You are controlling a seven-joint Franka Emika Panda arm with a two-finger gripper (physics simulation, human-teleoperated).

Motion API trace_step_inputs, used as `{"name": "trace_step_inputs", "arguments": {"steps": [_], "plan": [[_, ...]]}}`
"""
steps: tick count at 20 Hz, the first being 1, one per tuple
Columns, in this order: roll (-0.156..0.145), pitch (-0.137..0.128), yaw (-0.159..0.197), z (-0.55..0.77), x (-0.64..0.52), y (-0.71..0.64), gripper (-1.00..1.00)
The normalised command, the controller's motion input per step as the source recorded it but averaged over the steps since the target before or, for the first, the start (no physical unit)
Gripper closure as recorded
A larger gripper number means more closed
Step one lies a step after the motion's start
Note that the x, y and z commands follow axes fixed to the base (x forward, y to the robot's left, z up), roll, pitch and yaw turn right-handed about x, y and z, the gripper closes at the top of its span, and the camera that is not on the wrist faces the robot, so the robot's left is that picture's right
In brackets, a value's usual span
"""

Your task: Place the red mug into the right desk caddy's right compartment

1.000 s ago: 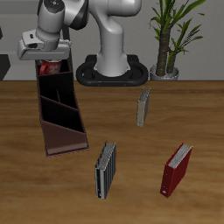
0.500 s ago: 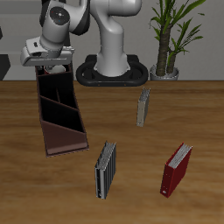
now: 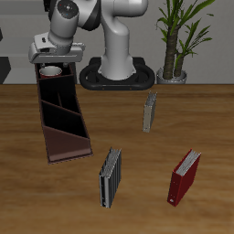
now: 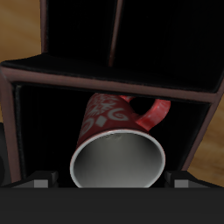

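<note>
The red mug (image 4: 118, 140) stands in the right compartment (image 4: 52, 114), the end cell of the right desk caddy (image 3: 62, 114) at the desk's back edge. Its handle points toward the cell wall. The gripper (image 3: 55, 61) hangs just above the mug; whether its fingers are released or clenched cannot be told. No writing is readable.

showing here: one red mug (image 4: 118, 144), one right desk caddy (image 3: 62, 119), three upright books (image 3: 111, 177), one potted plant (image 3: 177, 37).
</note>
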Motion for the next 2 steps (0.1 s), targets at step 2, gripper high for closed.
{"name": "trace_step_inputs", "arguments": {"steps": [2], "plan": [[0.084,-0.074,-0.064,0.45,-0.15,0.22,-1.0]]}}
